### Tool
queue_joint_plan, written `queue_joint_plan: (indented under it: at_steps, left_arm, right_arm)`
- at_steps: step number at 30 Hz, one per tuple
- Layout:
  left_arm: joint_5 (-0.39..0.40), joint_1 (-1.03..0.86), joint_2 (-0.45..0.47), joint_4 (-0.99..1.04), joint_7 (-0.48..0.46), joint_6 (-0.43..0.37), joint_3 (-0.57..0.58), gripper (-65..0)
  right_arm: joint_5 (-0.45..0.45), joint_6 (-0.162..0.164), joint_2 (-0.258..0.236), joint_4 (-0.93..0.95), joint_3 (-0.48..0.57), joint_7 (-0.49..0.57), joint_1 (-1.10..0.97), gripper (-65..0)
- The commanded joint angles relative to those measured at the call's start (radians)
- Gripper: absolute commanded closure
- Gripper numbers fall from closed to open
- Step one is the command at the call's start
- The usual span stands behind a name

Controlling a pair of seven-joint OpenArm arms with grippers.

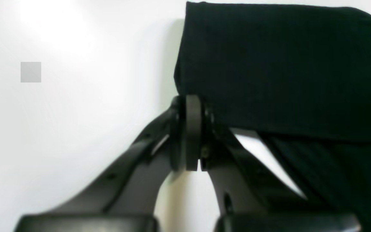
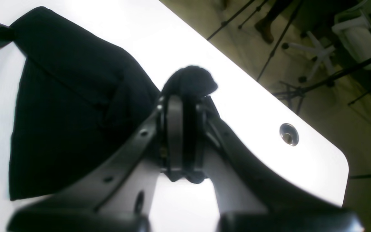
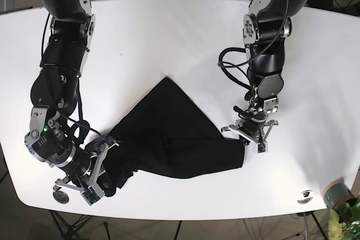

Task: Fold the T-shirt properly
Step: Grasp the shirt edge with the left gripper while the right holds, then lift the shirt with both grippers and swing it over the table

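A big white table (image 3: 169,32) fills the room view, with a brown floor and thin dark stands past its edge. No words or labels can be read on anything.

A black T-shirt (image 3: 171,136) lies near the front middle of the table. It is bunched into a rough triangle, with one point aimed at the far side and its two lower ends held by the arms.

The right gripper (image 2: 184,106) is raised above the table. Its fingers are pressed together on a lump of the shirt that pokes out past their tips.

The left gripper (image 1: 193,109) is at the other lower end of the shirt. Its fingers are pressed close, and they seem to pinch the cloth edge, though the wrist picture is blurry there.

A small round metal cap (image 2: 289,134) is set in the table near its corner.

A gray cup (image 3: 336,193) stands off the table corner beside some green leaves (image 3: 346,220).
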State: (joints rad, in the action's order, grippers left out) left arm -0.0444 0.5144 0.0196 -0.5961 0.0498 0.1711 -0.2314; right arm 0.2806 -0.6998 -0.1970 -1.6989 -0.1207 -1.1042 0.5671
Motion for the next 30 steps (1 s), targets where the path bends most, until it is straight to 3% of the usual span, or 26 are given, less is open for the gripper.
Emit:
queue_joint_plan:
  at_steps: [1, 8, 19, 23, 30]
  left_arm:
    - [-0.001, -0.013, 0.003, -0.115, 0.069, -0.005, -0.003, 0.0]
    - [-0.002, -0.155, 0.004, -0.402, 0.131, 0.061, -0.003, 0.0]
    - [-0.001, -0.244, 0.013, -0.839, 0.365, 0.106, -0.055, 0.0]
    - [-0.002, -0.230, 0.064, -0.971, 0.442, 0.127, -0.064, 0.0]
    - [-0.001, -0.104, 0.118, -1.056, 0.545, 0.129, -0.069, 0.0]
  right_arm:
    - [0.007, 0.002, -0.009, -0.019, -0.004, 0.025, 0.034, -2.2]
    - [0.007, 0.002, -0.011, -0.013, -0.032, 0.028, 0.003, -2.2]
    - [0.006, 0.002, -0.009, -0.013, -0.043, 0.029, -0.061, -2.2]
    - [0.006, 0.002, -0.023, -0.011, -0.043, 0.069, -0.061, -2.2]
    - [0.006, 0.048, -0.046, 0.086, -0.037, 0.100, 0.014, -2.2]
